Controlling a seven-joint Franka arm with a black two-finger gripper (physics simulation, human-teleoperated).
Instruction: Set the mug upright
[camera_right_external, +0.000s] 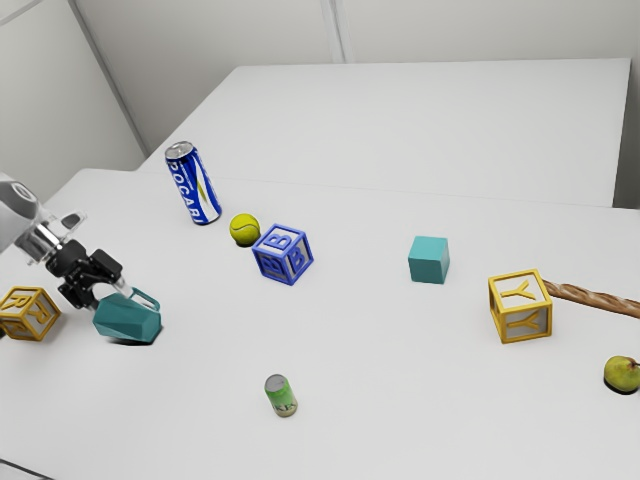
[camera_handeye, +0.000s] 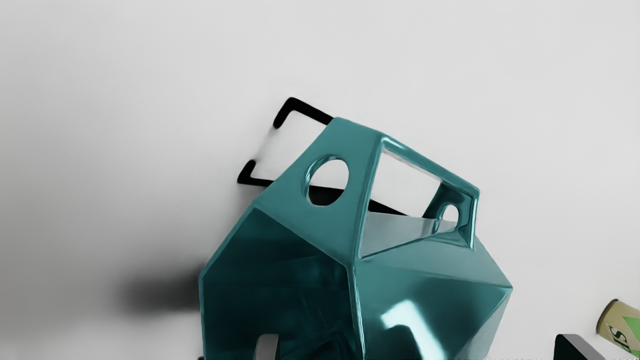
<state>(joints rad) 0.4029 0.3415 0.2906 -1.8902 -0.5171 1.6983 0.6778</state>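
At the exterior view's left, the gripper (camera_right_external: 106, 290) is low over the teal mug (camera_right_external: 128, 319), which lies on its side on the table with its handle (camera_right_external: 147, 299) turned up. Seen from the wrist, the gripper (camera_handeye: 422, 346) stands wide open. One fingertip (camera_handeye: 267, 346) overlaps the dark part of the faceted mug (camera_handeye: 425, 290), while the other is beyond its opposite side, with a gap between. The angular handle (camera_handeye: 345, 200), pierced by round holes, rises from the body. Whether the nearer finger touches the mug cannot be told.
A yellow letter block (camera_right_external: 28, 314) sits close beside the gripper. Farther off on the table (camera_right_external: 350, 350) are a blue-white can (camera_right_external: 193, 184), tennis ball (camera_right_external: 245, 229), blue block (camera_right_external: 283, 254), small green can (camera_right_external: 281, 395), teal cube (camera_right_external: 429, 260), another yellow block (camera_right_external: 520, 306) and pear (camera_right_external: 622, 374).
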